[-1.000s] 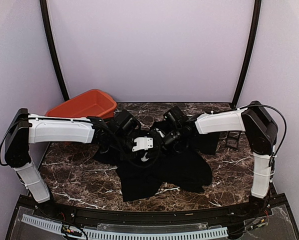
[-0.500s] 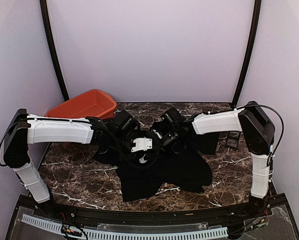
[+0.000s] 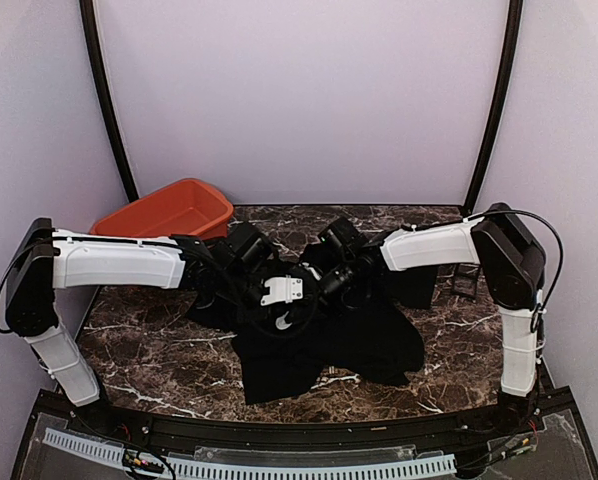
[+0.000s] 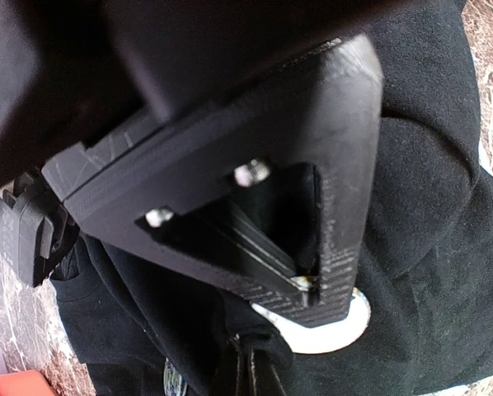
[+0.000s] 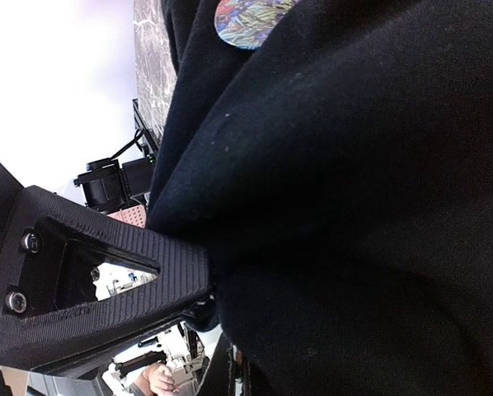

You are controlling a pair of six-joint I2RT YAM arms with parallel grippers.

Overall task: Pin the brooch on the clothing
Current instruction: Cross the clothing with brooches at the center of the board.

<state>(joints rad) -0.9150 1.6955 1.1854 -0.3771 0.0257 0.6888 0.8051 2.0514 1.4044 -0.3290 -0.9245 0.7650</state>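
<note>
The black T-shirt point(image 3: 359, 335) lies crumpled on the marble table. Both grippers meet over its middle. My left gripper point(image 3: 291, 308) is shut on a fold of the shirt beside the brooch point(image 4: 337, 330), a small round pale disc with a gold edge, pressed flat against the shirt point(image 4: 428, 206). My right gripper point(image 3: 317, 288) is shut on a raised fold of the shirt point(image 5: 354, 206), right beside the left gripper. Its fingertips point(image 4: 248, 371) show pinching fabric close to the brooch. The round multicoloured print point(image 5: 251, 15) sits on the fold near the right gripper. The brooch is partly hidden in the top view.
A red-orange bin point(image 3: 169, 210) stands at the back left of the table. A small black object point(image 3: 466, 280) stands at the right, beside the shirt's sleeve. Dark marble tabletop point(image 3: 149, 340) surrounds the shirt.
The right arm has shifted slightly left, closer to the left gripper. The left arm has barely moved.
</note>
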